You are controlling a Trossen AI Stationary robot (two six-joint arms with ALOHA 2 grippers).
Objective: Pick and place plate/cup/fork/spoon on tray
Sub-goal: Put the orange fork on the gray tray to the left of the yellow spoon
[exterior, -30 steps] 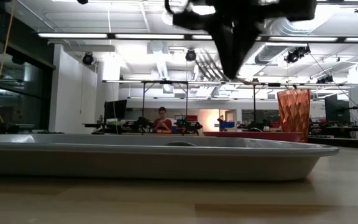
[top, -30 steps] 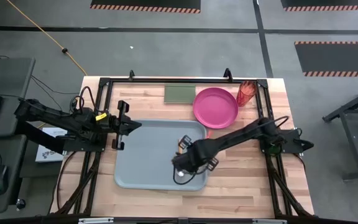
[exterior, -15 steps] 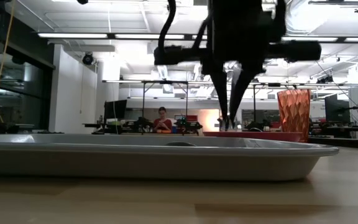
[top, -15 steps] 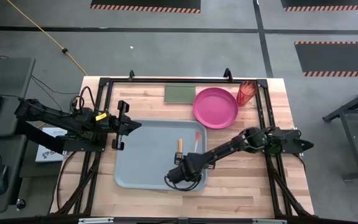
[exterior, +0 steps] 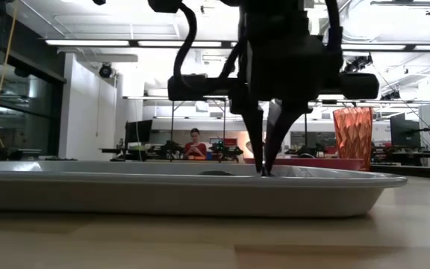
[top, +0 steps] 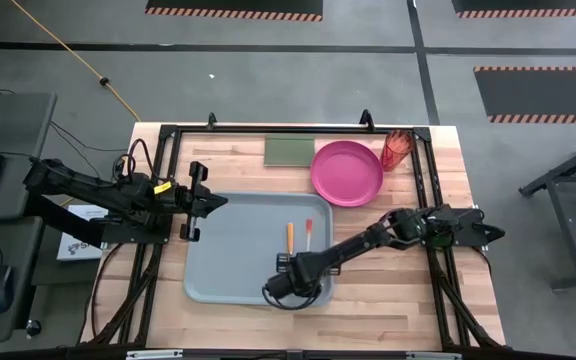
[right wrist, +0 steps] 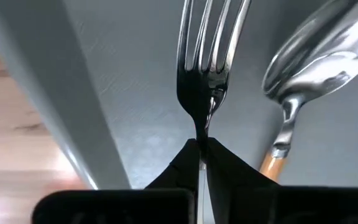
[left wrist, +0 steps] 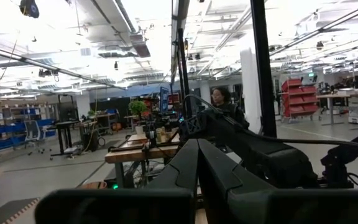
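Note:
The grey-blue tray (top: 218,260) lies at the table's middle and shows in the low view (exterior: 163,193). The spoon (top: 290,237), with its orange handle, lies on the tray floor. The fork (top: 308,234), with its red handle, is beside it. My right gripper (top: 299,268) points down over the tray's near right part, shut on the fork (right wrist: 210,56). The spoon's bowl (right wrist: 316,56) is next to the fork's tines. The pink plate (top: 347,172) and the red cup (top: 396,150) stand on the table at the far right. My left gripper (top: 218,200) is shut and empty at the tray's far left corner. My right gripper pinches the fork's metal neck (right wrist: 202,134), between tines and handle, with its two fingertips (right wrist: 219,158). The fingers come from above, pointing down, and lie across the fork. The fork is level along the tray floor, its tines toward the table's near edge.
A flat green rectangle (top: 289,150) lies at the far edge, left of the plate. A black frame (top: 168,135) borders the table. In the low view the cup (exterior: 353,134) and the plate's rim (exterior: 304,160) show behind the tray. A person (exterior: 195,146) sits far back.
My right gripper has gone toward the table's near edge and down to the tray floor, carrying the fork. The fork's red handle has come out from under the arm and now lies beside the spoon's handle, parallel to it. The spoon has stayed where it was.

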